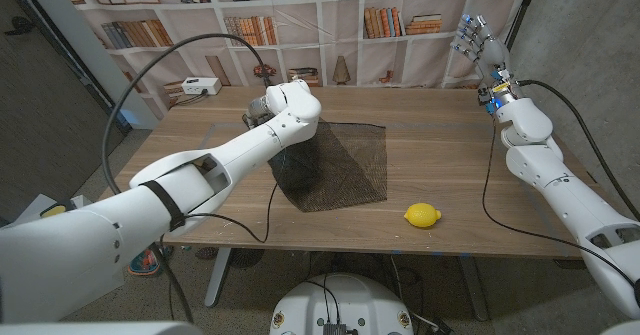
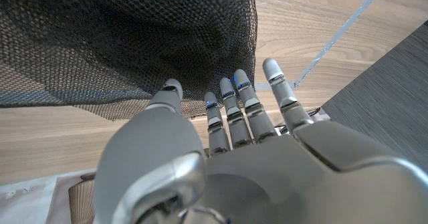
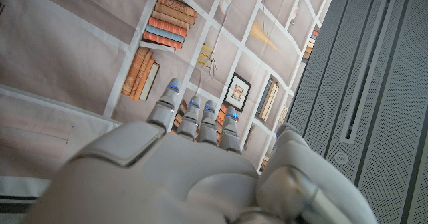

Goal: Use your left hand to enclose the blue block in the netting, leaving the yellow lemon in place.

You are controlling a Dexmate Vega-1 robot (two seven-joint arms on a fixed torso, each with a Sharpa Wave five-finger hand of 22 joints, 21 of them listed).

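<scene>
Most of the task appears done, judged from how things lie. The netting (image 1: 335, 165) lies on the wooden table (image 1: 440, 145), and near my left hand (image 1: 272, 105) it is folded into a darker, doubled mound. The blue block cannot be made out; I judge it sits under that mound, but the mesh is too dense to confirm this.

Status of the task items:
- Netting: one part is folded over near my left hand; the rest lies spread in a single layer toward the yellow lemon (image 1: 422, 215).
- Blue block: hidden, presumably inside the fold.
- Yellow lemon: on bare wood, apart from the netting's near corner, toward the front edge of the table. It looks untouched.

Left hand state, from the left wrist view: my fingers (image 2: 231, 110) are straight and close together, and their tips reach the lower hem of the netting (image 2: 134, 43). The thumb tip lies beside that hem. I cannot tell whether any mesh is pinched or merely touched.

Right hand (image 1: 477, 43) state: raised well clear of the netting, at the far right of the table, fingers extended and holding nothing.

Remaining work, in my judgement: confirm the fold covers the block on all sides, then withdraw the left hand without dragging the hem.
</scene>
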